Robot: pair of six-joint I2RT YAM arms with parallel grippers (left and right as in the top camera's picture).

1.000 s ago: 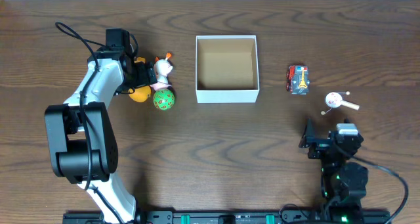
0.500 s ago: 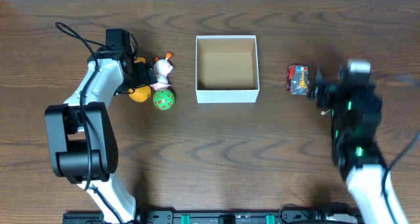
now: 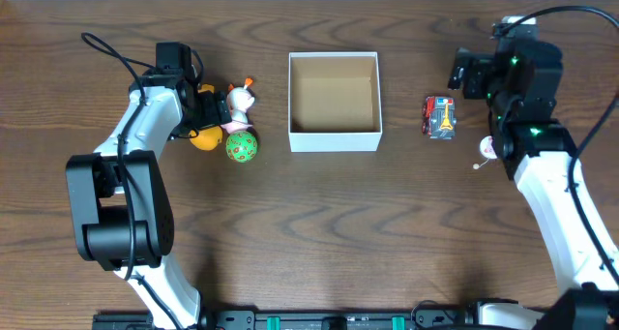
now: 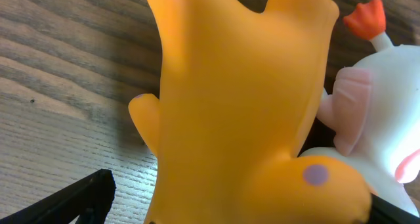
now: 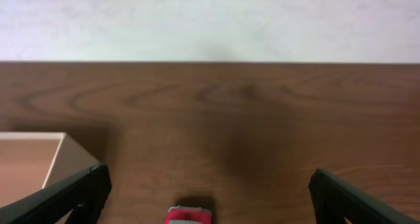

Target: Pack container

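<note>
The container point(image 3: 334, 136), a square white-walled box with a brown inside, stands at mid-table with nothing in it; its corner point(image 5: 39, 159) shows in the right wrist view. My left gripper point(image 3: 215, 113) is open, its jaws either side of an orange toy point(image 3: 202, 138) point(image 4: 230, 106), one dark finger point(image 4: 69, 201) showing beside it. A white toy with an orange tip point(image 3: 241, 99) point(image 4: 371, 112) and a green ball point(image 3: 242, 145) lie against the orange one. My right gripper point(image 3: 462, 74) point(image 5: 210, 207) hangs open behind and to the right of a red toy car point(image 3: 440, 117) point(image 5: 188, 215).
A white and pink rattle point(image 3: 488, 149) lies right of the red car, partly under my right arm. The table's back edge meets a pale wall point(image 5: 210, 20) just beyond the right gripper. Bare wood point(image 3: 329, 233) lies in front of the container.
My right arm has swung from the front right of the table up to the back right, behind the red car. The left arm and the toys have stayed put.
</note>
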